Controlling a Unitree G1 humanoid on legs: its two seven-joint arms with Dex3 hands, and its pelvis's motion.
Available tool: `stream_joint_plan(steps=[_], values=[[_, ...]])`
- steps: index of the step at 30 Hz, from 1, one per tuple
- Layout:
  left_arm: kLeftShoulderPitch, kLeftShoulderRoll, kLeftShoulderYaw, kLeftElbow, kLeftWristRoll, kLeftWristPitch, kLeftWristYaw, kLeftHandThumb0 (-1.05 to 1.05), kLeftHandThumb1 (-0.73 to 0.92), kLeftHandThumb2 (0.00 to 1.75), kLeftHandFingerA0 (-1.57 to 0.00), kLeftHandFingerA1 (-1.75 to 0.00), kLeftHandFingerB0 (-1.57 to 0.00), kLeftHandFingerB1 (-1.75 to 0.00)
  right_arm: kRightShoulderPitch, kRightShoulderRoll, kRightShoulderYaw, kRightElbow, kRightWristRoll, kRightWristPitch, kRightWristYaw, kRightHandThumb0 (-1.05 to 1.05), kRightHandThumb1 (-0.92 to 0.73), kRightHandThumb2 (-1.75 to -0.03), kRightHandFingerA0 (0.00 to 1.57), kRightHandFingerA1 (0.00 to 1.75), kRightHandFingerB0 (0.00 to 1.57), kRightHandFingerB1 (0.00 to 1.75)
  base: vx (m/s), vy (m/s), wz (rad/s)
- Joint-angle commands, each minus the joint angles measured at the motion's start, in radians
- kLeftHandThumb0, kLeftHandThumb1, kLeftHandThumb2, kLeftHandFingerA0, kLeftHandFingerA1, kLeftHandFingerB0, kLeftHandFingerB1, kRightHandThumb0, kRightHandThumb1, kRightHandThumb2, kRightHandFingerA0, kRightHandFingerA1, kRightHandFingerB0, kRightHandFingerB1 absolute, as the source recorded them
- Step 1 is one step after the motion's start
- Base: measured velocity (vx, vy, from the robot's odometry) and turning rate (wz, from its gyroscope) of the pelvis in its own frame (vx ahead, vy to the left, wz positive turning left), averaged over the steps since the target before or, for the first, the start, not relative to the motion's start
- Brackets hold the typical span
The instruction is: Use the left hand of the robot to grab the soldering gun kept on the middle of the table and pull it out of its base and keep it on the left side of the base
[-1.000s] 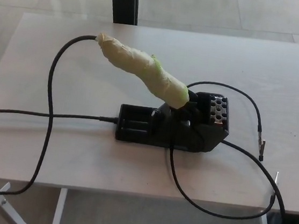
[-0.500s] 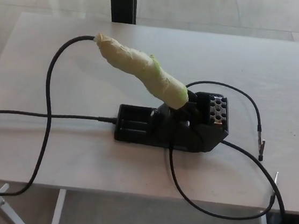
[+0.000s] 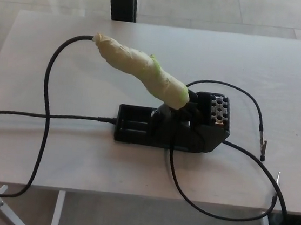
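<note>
So, fingers first: neither robot hand shows anywhere in the head view, so I can't tell if they're open or closed on anything. Nothing is touching the soldering gun (image 3: pixel 141 73) yet. It sits mid-tabletop, tip end plugged into the black base (image 3: pixel 171 128), with the tape-wrapped handle leaning up and away toward the far-left corner. That tilt is just how the holder cradles it, and it looks handy for a left hand coming in from that side. Its black cord (image 3: pixel 45 117) loops off the handle down over the near edge; a second cable (image 3: pixel 205 205) curls off the base toward the near-right corner. Compared with a second ago, nothing on the table (image 3: pixel 286 68) has moved, only the whole view has drifted slightly.
</note>
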Motion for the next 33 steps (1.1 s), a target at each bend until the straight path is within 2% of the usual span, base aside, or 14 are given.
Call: stream_joint_plan(steps=[1,7,10,13,15,16,17,20,21,22,29,30,32,33], values=[[-0.23,-0.065,-0.24,-0.094,0.241,0.127,-0.004,-0.54,0.66,0.59,-0.31,-0.61,-0.34,-0.46,-0.015,-0.028,0.001,0.024,0.012,-0.04,0.001,-1.05,-0.47,-0.89,0.28,0.57,0.29,0.38,0.0,0.0,0.0],[-0.195,-0.229,-0.3,-0.221,0.072,0.321,-0.101,-0.48,0.65,0.58,-0.42,-0.63,-0.37,-0.5,-0.02,-0.031,0.001,0.029,0.012,-0.041,0.0,-1.05,-0.48,-0.9,0.27,0.58,0.31,0.38,0.0,0.0,0.0],[-0.165,-0.203,-0.43,-0.277,0.169,0.284,-0.152,-0.57,0.5,0.91,-0.38,-0.63,-0.33,-0.55,-0.021,-0.031,0.004,0.023,0.011,-0.043,-0.003,-1.05,-0.49,-0.92,0.29,0.57,0.3,0.37,0.0,0.0,0.0],[-0.138,-0.19,-0.509,-0.325,0.208,0.265,-0.176,-0.52,0.67,0.59,-0.31,-0.56,-0.39,-0.45,-0.021,-0.032,0.004,0.022,0.012,-0.046,0.006,-1.05,-0.49,-0.91,0.29,0.56,0.29,0.37,0.0,0.0,0.0],[-0.128,-0.175,-0.601,-0.359,0.226,0.296,-0.245,-0.56,0.53,0.96,-0.4,-0.67,-0.28,-0.55,-0.033,-0.028,0.005,0.031,0.012,-0.043,0.003,-1.05,-0.48,-0.9,0.29,0.54,0.3,0.36,0.0,0.0,0.0],[-0.101,-0.168,-0.614,-0.372,0.213,0.259,-0.253,-0.56,0.69,0.6,-0.38,-0.61,-0.4,-0.47,-0.032,-0.033,0.009,0.031,0.007,-0.048,0.003,-1.05,-0.5,-0.89,0.3,0.54,0.3,0.36,0.0,0.0,0.0],[-0.099,-0.15,-0.641,-0.388,0.217,0.273,-0.287,-0.63,0.57,0.98,-0.34,-0.65,-0.3,-0.56,-0.036,-0.035,0.011,0.032,0.005,-0.051,-0.002,-1.05,-0.5,-0.89,0.32,0.55,0.31,0.36,0.0,0.0,0.0],[-0.071,-0.114,-0.69,-0.419,0.218,0.285,-0.345,-0.69,0.61,1.01,-0.33,-0.65,-0.29,-0.56,-0.042,-0.039,0.018,0.026,0.0,-0.05,0.004,-1.05,-0.51,-0.88,0.31,0.57,0.31,0.37,0.0,0.0,0.0],[-0.072,-0.104,-0.705,-0.426,0.222,0.299,-0.364,-0.64,0.79,0.63,-0.29,-0.58,-0.33,-0.44,-0.043,-0.038,0.018,0.025,0.001,-0.048,0.001,-1.05,-0.5,-0.9,0.31,0.55,0.31,0.36,0.0,0.0,0.0],[-0.072,-0.094,-0.721,-0.429,0.225,0.307,-0.382,-0.71,0.64,1.03,-0.29,-0.63,-0.26,-0.55,-0.045,-0.034,0.013,0.024,0.008,-0.045,0.001,-1.05,-0.48,-0.89,0.31,0.57,0.31,0.37,0.0,0.0,0.0],[-0.04,-0.057,-0.758,-0.384,0.244,0.268,-0.402,-0.73,0.69,1.08,-0.26,-0.62,-0.31,-0.57,-0.048,-0.037,0.016,0.005,0.008,-0.038,0.008,-1.05,-0.39,-1.14,0.33,0.57,0.32,0.33,0.0,0.0,0.0],[-0.038,-0.046,-0.766,-0.374,0.255,0.253,-0.41,-0.73,0.71,1.09,-0.26,-0.61,-0.3,-0.56,-0.052,-0.039,0.014,0.008,0.01,-0.035,0.008,-1.05,-0.5,-0.9,0.34,0.56,0.32,0.35,0.0,0.0,0.0],[-0.037,-0.023,-0.783,-0.348,0.276,0.219,-0.422,-0.73,0.71,1.09,-0.26,-0.6,-0.31,-0.56,-0.057,-0.04,0.01,0.007,0.015,-0.031,0.01,-1.05,-0.37,-1.14,0.33,0.58,0.33,0.32,0.0,0.0,0.0],[-0.031,-0.017,-0.785,-0.342,0.284,0.204,-0.418,-0.7,0.87,0.66,-0.3,-0.58,-0.36,-0.44,-0.058,-0.041,0.011,0.007,0.014,-0.031,0.01,-1.05,-0.5,-0.89,0.35,0.57,0.32,0.36,0.0,0.0,0.0]])
